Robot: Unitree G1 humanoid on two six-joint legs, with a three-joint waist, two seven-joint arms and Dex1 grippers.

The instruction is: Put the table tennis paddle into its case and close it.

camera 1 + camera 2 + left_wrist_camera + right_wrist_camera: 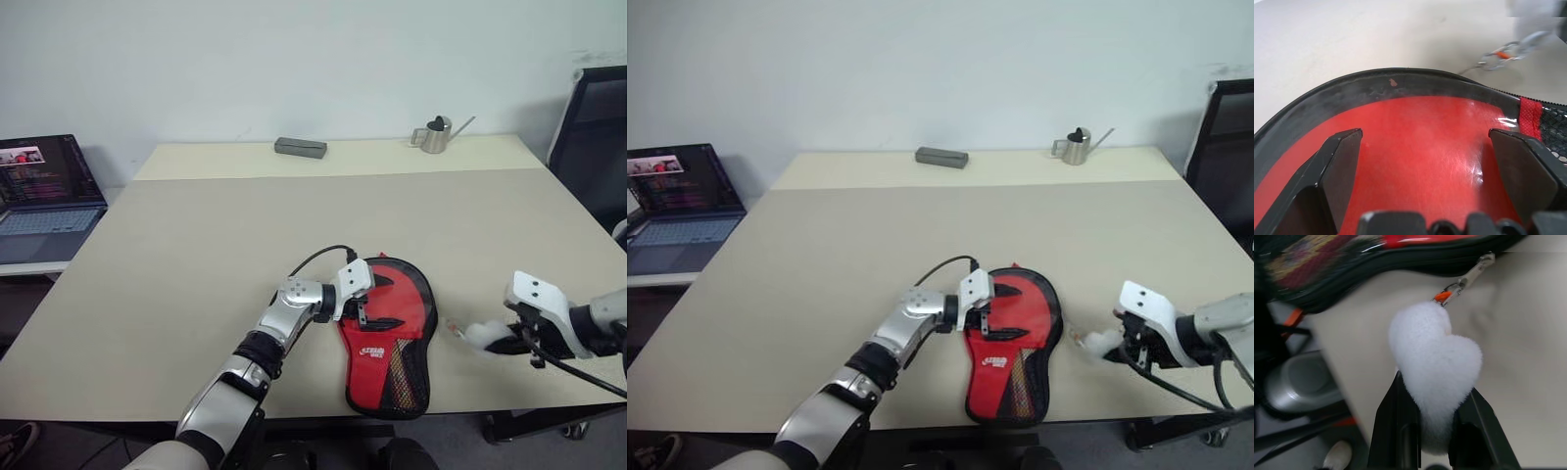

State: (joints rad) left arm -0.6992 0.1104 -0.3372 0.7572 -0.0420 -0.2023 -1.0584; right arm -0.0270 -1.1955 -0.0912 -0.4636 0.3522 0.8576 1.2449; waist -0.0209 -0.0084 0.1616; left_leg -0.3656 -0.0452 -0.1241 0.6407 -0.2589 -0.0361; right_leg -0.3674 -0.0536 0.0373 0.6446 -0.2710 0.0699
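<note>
Right wrist view: my right gripper [1437, 431] pinches the soft pompom [1437, 367], a fair zip pull; left gripper [1425, 166] spread over the limp case [387, 338].

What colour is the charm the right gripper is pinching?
White, a fluffy heart-shaped pompom charm; clearest in the right wrist view.

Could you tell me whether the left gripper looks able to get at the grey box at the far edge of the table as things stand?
Probably not: the left gripper sits open over the case near the front edge, and the grey box lies far across the table, though nothing stands between.
</note>
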